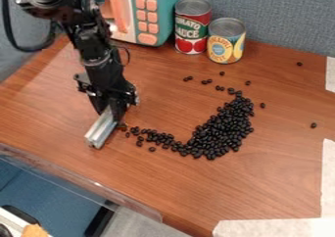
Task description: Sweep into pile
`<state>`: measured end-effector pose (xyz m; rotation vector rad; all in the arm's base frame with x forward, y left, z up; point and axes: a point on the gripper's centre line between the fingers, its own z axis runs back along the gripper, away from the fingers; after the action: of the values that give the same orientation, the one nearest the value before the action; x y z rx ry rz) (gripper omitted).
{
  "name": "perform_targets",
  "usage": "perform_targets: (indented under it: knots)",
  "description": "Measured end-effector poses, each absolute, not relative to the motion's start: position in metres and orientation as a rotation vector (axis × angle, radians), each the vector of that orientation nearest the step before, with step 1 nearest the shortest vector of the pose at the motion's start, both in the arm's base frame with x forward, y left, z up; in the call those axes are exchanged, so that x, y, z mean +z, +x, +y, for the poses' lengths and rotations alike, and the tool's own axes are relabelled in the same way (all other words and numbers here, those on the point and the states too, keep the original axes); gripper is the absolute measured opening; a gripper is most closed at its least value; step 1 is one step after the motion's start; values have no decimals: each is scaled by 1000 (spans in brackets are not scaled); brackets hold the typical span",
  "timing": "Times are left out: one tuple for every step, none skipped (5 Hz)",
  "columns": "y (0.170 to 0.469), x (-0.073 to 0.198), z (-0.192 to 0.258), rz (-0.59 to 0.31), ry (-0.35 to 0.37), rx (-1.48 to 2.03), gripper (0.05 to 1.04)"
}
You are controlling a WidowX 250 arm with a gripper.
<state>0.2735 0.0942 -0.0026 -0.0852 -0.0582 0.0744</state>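
Nearest, btm R: pale sheet (275,228) on the brown bench (216,192); another pale strip up the R edge. Clear rim (85,177) along the bench's lower L side. Next, black beans (219,133), mid-bench: dense heap R of ctr, w/ a thinner tail running L twd the silver bar (101,129). Tool (115,112) L of the tail, pointing down, closed on the bar, which is tilted, low at the bench. A few stray beans beyond the heap, plus a couple off to the R. Far side: yellow-label can (226,49) just beside red-label can (191,33), then teal toy microwave (160,15) w/ orange btns. Grey-blue partition (281,15) behind.
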Motion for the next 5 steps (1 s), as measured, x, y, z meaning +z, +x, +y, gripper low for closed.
perform_targets:
  knots:
    - [263, -1, 75, -48, -95, 65, 366]
    - [261, -1, 50, -64, -84, 110, 366]
    - [266, -1, 24, -86, -61, 164, 366]
    - [277, -1, -1, -92, -52, 236, 366]
    - [286, -1, -18, -94, -64, 357, 366]
